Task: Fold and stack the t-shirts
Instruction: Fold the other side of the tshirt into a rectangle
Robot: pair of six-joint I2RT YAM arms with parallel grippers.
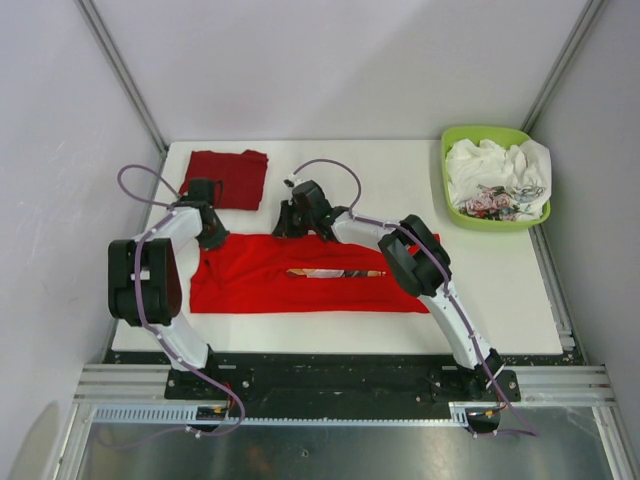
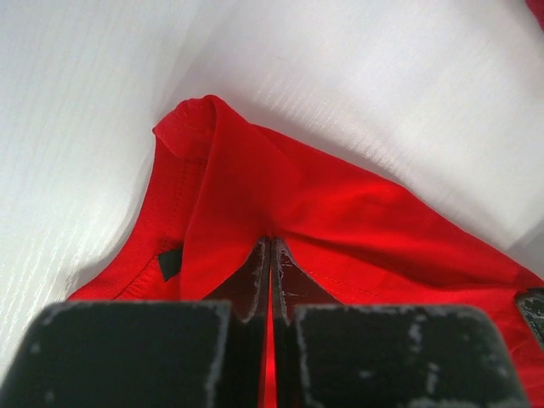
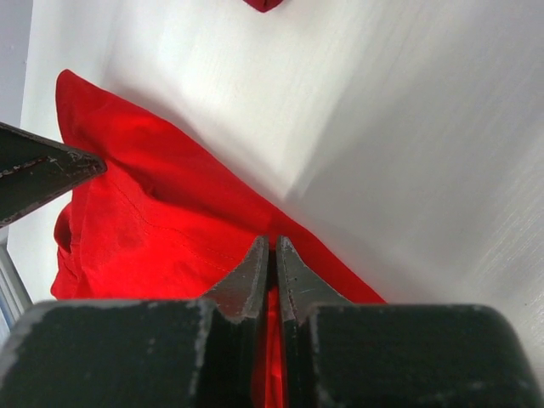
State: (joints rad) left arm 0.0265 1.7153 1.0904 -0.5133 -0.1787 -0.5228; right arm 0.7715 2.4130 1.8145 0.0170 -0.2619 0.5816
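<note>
My left gripper (image 2: 270,242) has its jaws pressed together on the bright red t-shirt (image 1: 260,288), with a raised fold of the hem pinched between the fingertips. It sits at the shirt's far left corner, and the cloth peaks up where it is gripped. My right gripper (image 3: 272,242) is likewise closed to a sliver, with red cloth caught between its fingers. It bites the same shirt's far edge, roughly midway along it.

The shirt itself lies as a wide band across the near half of the worktop (image 1: 400,190), close to the near edge, reaching from the left side to right of centre. A thin strip of its print shows along a fold in the middle.

The darker red t-shirt (image 1: 225,178) lies folded flat at the far left corner of the worktop, just beyond my left gripper and apart from the bright one. A green basket (image 1: 495,134) of crumpled cloth sits at the far right corner, well apart from both grippers.
</note>
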